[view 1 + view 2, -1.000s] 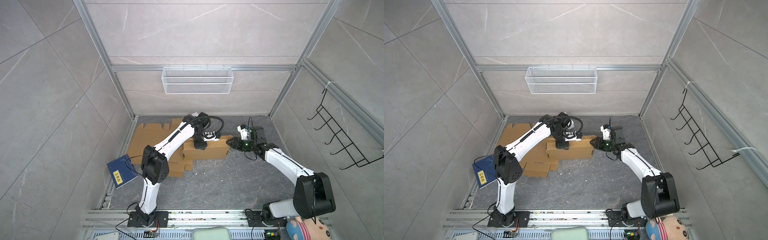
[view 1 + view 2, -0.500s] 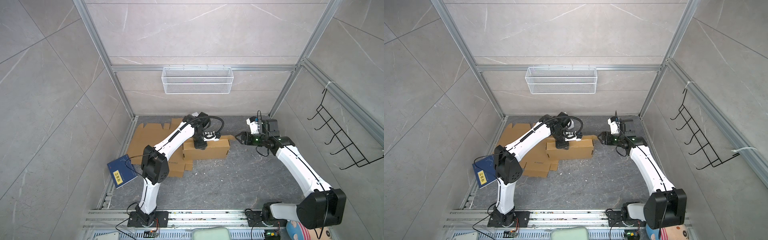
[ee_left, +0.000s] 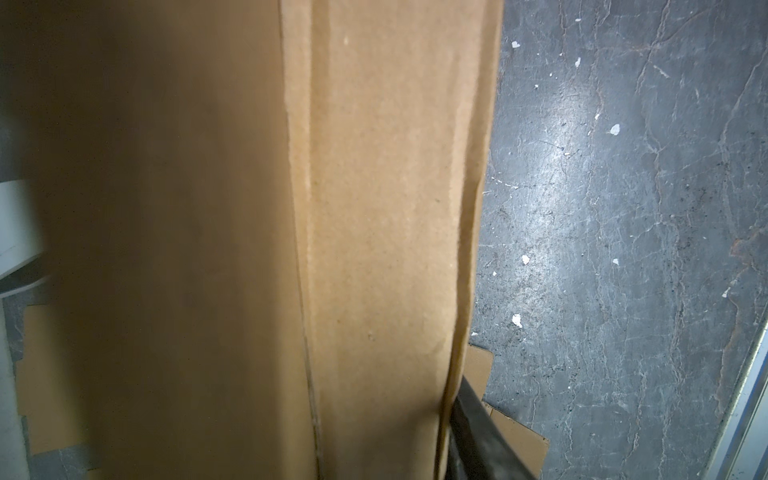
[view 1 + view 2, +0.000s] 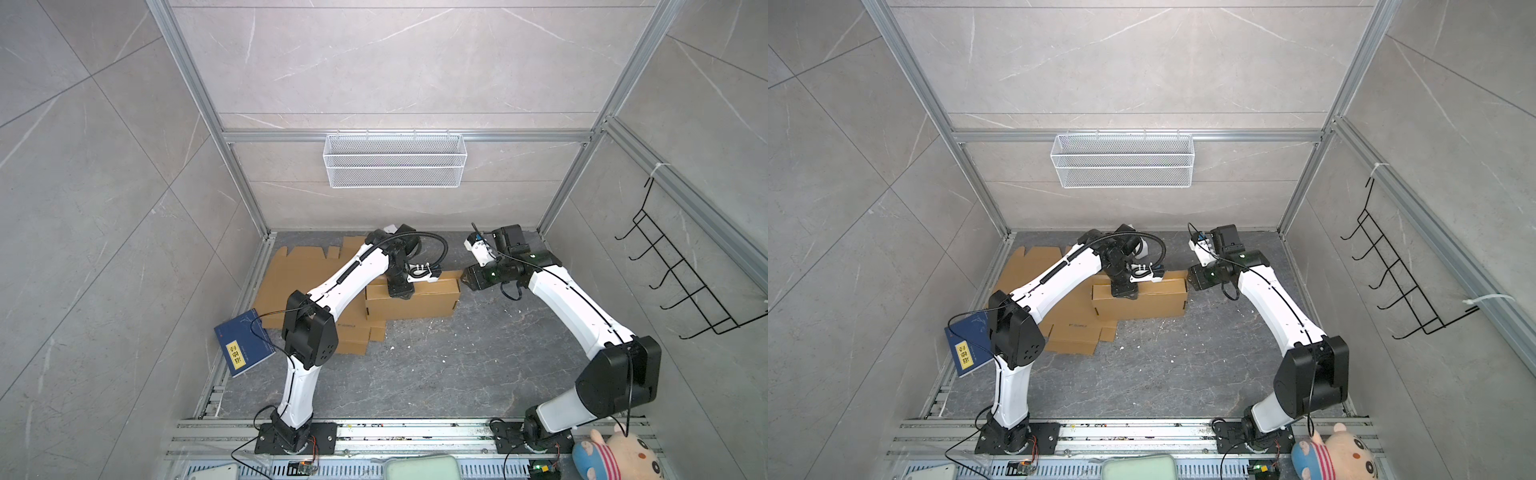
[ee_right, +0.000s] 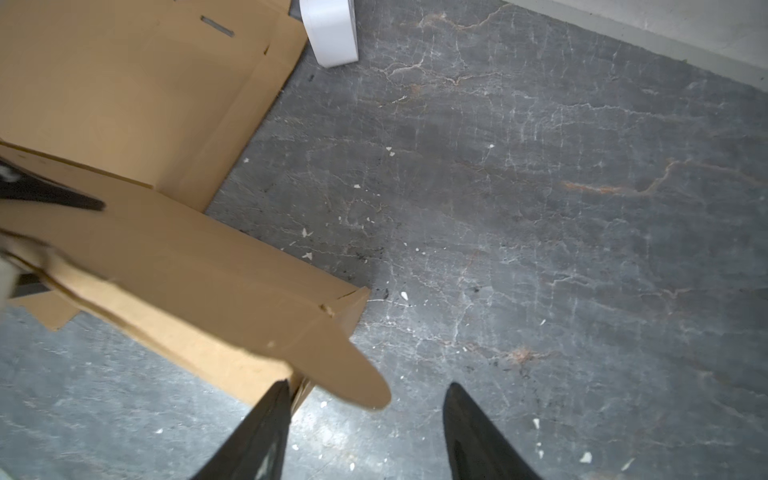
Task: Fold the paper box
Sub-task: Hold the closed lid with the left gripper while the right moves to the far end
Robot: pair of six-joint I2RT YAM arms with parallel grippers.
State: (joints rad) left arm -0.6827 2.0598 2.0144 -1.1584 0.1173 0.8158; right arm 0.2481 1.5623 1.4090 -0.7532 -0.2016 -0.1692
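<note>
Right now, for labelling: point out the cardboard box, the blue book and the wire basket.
cardboard box (image 4: pixel 415 305): in a top view, front wall.
blue book (image 4: pixel 245 338): in a top view, cover.
wire basket (image 4: pixel 395 170): in a top view, mesh front.

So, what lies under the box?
Flat cardboard sheets stick out from under the left end of the box; its right end seems to rest on the floor. How far the sheets reach beneath is covered.

Reaching forward with both arms bent; pointing left gripper (image 4: pixel 398 291) straight down, right gripper (image 5: pixel 368 385) low with jaws apart.
</note>
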